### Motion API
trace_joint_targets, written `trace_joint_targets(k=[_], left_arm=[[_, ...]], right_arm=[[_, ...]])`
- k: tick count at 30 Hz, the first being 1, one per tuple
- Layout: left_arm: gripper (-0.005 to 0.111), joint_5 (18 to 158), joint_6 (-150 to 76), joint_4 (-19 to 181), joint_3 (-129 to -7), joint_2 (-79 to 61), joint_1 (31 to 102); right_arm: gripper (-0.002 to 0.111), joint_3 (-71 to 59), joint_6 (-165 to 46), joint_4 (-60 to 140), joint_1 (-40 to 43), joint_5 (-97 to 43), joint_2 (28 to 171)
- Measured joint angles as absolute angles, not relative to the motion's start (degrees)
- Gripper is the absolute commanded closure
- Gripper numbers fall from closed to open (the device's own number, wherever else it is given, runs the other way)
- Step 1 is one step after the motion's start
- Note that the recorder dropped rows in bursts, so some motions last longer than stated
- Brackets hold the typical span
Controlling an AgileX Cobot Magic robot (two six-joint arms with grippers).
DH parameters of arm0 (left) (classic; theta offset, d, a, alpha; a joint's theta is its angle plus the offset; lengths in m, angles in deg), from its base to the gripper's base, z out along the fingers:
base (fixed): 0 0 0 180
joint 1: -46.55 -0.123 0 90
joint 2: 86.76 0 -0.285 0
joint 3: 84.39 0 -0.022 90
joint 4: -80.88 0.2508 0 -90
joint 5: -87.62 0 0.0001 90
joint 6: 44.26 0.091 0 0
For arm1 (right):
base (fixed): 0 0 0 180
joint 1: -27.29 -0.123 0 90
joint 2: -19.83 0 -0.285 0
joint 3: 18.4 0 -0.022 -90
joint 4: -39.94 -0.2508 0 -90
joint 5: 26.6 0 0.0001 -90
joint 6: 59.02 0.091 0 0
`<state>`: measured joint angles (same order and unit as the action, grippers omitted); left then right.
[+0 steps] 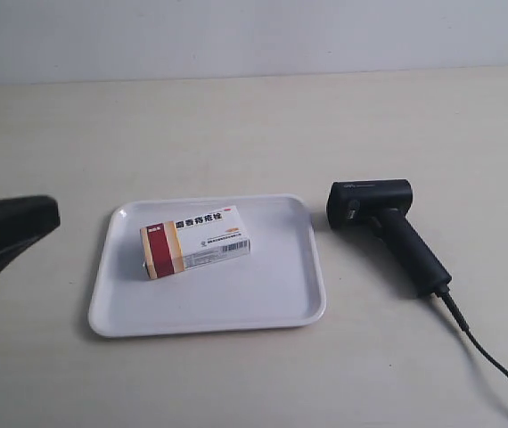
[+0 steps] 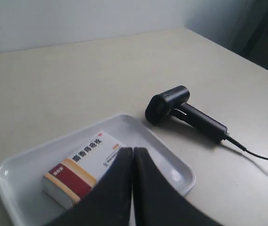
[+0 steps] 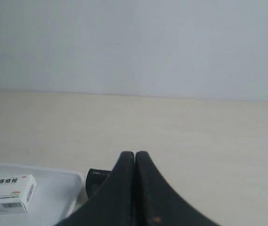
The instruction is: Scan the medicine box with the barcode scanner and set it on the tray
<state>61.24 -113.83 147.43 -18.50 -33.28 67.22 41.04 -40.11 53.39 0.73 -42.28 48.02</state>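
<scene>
The medicine box (image 1: 195, 242) lies flat inside the tray (image 1: 276, 294), its long axis running across the exterior view, red band toward that view's left. The barcode scanner (image 1: 388, 223) rests on the bench (image 1: 236, 125) just beside the tray. The left end effector (image 2: 133, 151) and the right end effector (image 3: 134, 154) are both closed, holding nothing.

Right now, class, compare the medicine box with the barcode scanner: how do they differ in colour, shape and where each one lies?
The box is white with a red and orange band; the scanner is black all over. The box is a plain rectangular carton; the scanner is pistol-shaped, with a boxy head, a long handle and a cable. The box lies inside the tray; the scanner lies on the table beside it. Both lie flat, and neither is held by any jaws.
</scene>
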Motion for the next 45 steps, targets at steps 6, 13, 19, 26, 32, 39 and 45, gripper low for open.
trace_joint_targets(k=[6,13,19,26,32,39,45], left_arm=[[0.104,61.01,-111.32,143.81,-9.92,-41.82,67.22],[0.104,61.01,-109.45,143.69,-8.06,-44.27,67.22],[0.104,65.41,-94.01,132.23,-7.45,-54.59,63.31],[0.104,72.54,-89.22,127.97,-7.40,-76.43,52.75],[0.104,82.01,-73.63,109.91,-7.40,-78.60,51.88],[0.104,97.18,-42.03,79.03,-7.31,-78.60,51.85],[0.104,99.89,-39.35,77.74,-7.31,-78.60,51.85]], right_arm=[[0.108,41.02,-39.74,53.39,0.73,-42.28,42.74],[0.108,41.02,-39.74,53.39,0.73,-42.28,41.64],[0.108,41.02,-39.74,53.39,0.73,-42.28,41.55],[0.108,41.02,-39.74,53.39,0.73,-42.28,41.41],[0.108,41.02,-39.74,53.39,0.73,-42.28,41.41],[0.108,41.02,-39.74,53.39,0.73,-42.28,41.41],[0.108,41.02,-39.74,53.39,0.73,-42.28,41.41]])
